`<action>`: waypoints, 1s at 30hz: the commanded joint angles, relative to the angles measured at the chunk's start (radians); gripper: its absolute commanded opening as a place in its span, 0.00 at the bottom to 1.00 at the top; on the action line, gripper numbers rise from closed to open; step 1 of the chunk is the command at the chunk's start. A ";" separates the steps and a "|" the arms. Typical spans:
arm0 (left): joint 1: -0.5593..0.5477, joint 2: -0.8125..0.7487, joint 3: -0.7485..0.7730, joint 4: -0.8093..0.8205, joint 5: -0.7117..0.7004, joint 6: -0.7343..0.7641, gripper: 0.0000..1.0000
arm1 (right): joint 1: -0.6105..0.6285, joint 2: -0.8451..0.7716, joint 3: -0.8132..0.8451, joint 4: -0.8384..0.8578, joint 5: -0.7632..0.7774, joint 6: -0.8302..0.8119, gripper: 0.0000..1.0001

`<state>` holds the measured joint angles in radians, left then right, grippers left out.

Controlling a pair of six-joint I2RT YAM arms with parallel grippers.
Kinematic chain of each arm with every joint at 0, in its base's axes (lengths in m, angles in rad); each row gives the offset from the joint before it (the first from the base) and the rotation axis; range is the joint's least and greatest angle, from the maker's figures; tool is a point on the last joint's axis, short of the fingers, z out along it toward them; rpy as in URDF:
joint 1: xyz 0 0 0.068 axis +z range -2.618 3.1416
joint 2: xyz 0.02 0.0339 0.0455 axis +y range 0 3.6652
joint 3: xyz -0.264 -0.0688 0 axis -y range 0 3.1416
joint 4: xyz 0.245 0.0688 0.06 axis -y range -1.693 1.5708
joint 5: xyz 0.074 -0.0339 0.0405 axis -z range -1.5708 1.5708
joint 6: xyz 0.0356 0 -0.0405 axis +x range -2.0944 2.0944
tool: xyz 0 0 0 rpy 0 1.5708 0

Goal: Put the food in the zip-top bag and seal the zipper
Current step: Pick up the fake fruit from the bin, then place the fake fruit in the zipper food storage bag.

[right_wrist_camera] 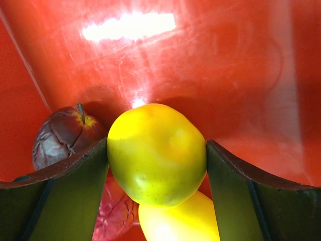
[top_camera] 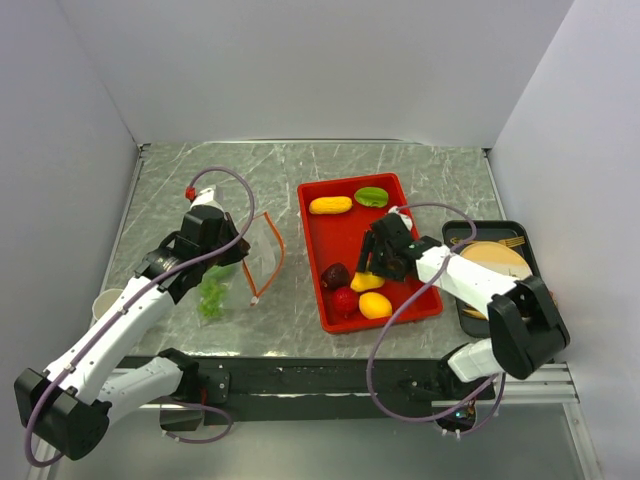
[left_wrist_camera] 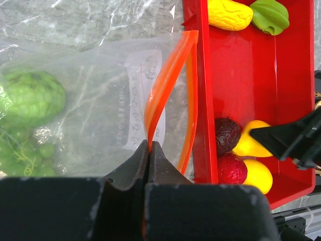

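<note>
No legible text is picked up anywhere. One printed patch is spotted on the zip-top bag (left_wrist_camera: 85, 95): a white label panel (left_wrist_camera: 143, 95), seen through the clear plastic just left of the red tray (left_wrist_camera: 200, 115). Faint grey lines of print are carried along it, and a small round emblem (left_wrist_camera: 150, 65) is seen at the end toward the tray's far corner, but every character is too blurred to be read.
</note>
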<state>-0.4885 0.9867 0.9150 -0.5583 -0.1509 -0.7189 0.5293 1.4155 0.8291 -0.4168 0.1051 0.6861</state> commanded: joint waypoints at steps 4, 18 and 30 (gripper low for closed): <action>-0.001 -0.016 0.019 -0.002 -0.022 0.003 0.01 | -0.009 -0.142 0.059 -0.056 0.137 -0.026 0.46; -0.001 -0.025 0.015 0.003 -0.003 -0.033 0.01 | 0.020 -0.245 0.278 0.004 -0.057 -0.068 0.46; -0.001 -0.029 0.054 -0.031 0.043 -0.037 0.01 | 0.277 -0.001 0.461 0.082 -0.159 -0.026 0.46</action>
<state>-0.4885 0.9833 0.9169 -0.5823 -0.1421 -0.7464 0.7467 1.3418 1.1988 -0.3943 -0.0063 0.6506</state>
